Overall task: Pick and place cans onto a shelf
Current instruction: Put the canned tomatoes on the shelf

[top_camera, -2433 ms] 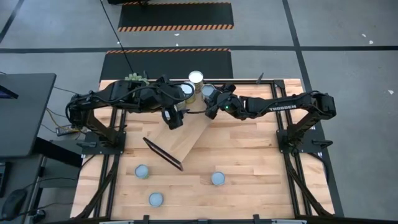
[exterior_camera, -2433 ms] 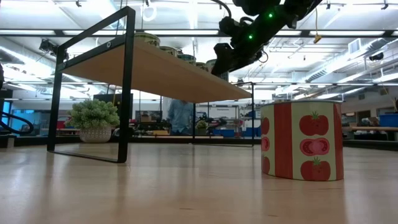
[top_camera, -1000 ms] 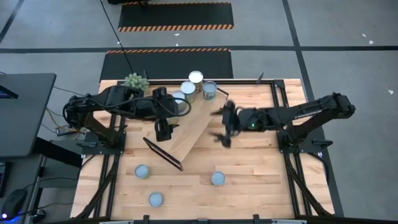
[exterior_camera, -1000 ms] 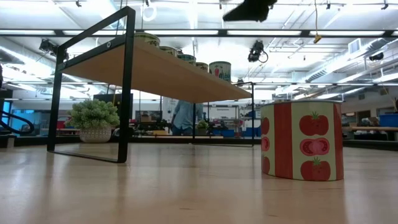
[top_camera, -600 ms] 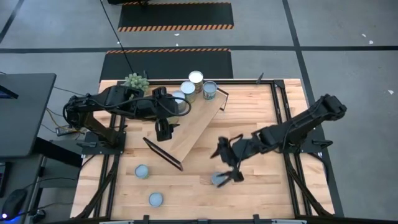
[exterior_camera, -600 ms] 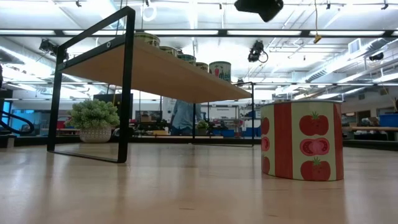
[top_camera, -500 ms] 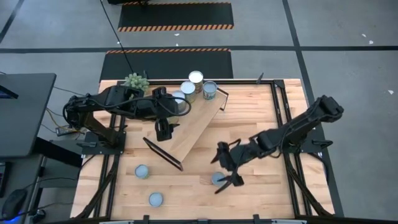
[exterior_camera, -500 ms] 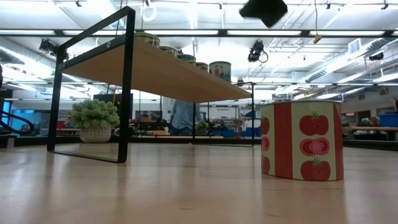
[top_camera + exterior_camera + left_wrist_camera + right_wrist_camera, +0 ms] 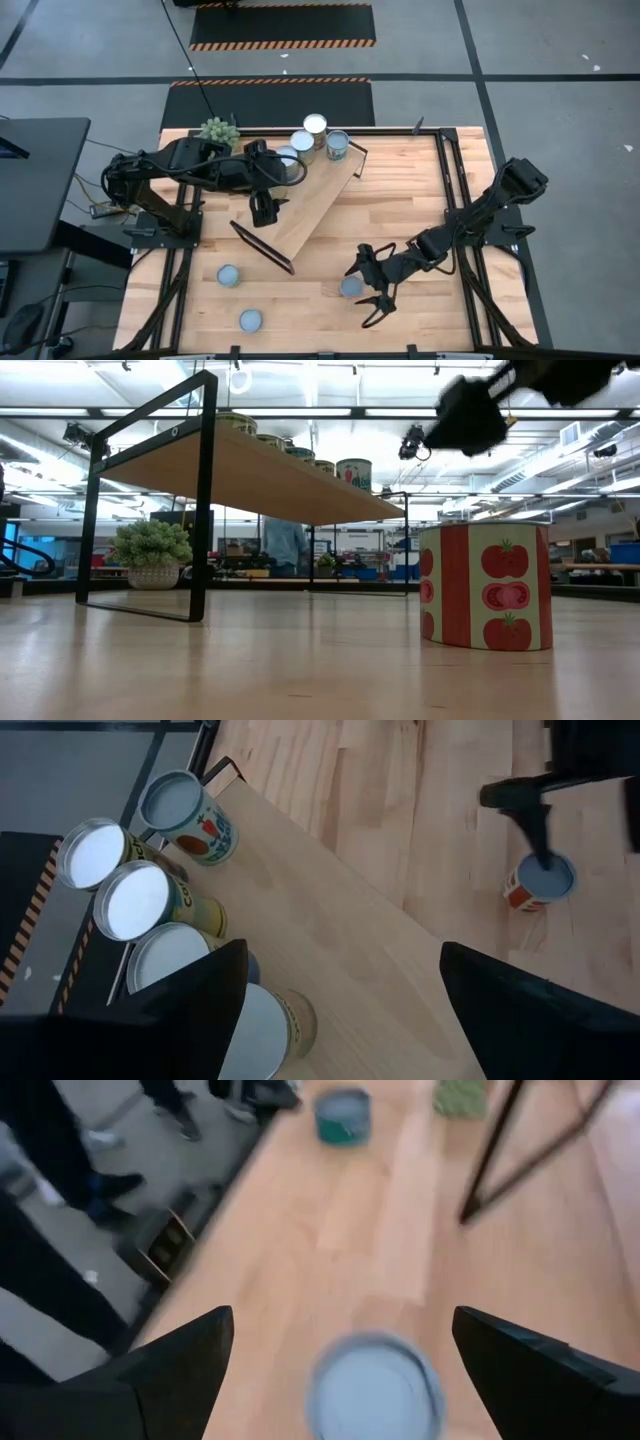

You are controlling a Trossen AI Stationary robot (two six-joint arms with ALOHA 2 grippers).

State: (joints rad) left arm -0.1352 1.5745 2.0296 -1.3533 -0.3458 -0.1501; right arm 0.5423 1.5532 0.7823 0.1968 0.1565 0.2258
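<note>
The light-wood shelf (image 9: 300, 205) with black frame ends lies slantwise across the table's middle. Several cans (image 9: 315, 124) stand on its far end and also show in the left wrist view (image 9: 135, 900). My left gripper (image 9: 263, 208) hovers open over the shelf just short of them. A red tomato-print can (image 9: 349, 288) stands on its base on the table near the front; it also shows in the low view (image 9: 485, 585). My right gripper (image 9: 364, 289) is open above this can, a finger on either side (image 9: 375, 1385), not touching it.
Two more loose cans (image 9: 228, 275) (image 9: 250, 319) stand at the near left of the table. A small green plant (image 9: 218, 129) sits at the far left corner. People stand beyond the table's edge in the right wrist view (image 9: 60, 1170).
My right gripper has swung from the cans at the shelf's far end toward the near edge and come down over the loose tomato-print can, its fingers now straddling it from above. The can and the shelf have stayed where they were.
</note>
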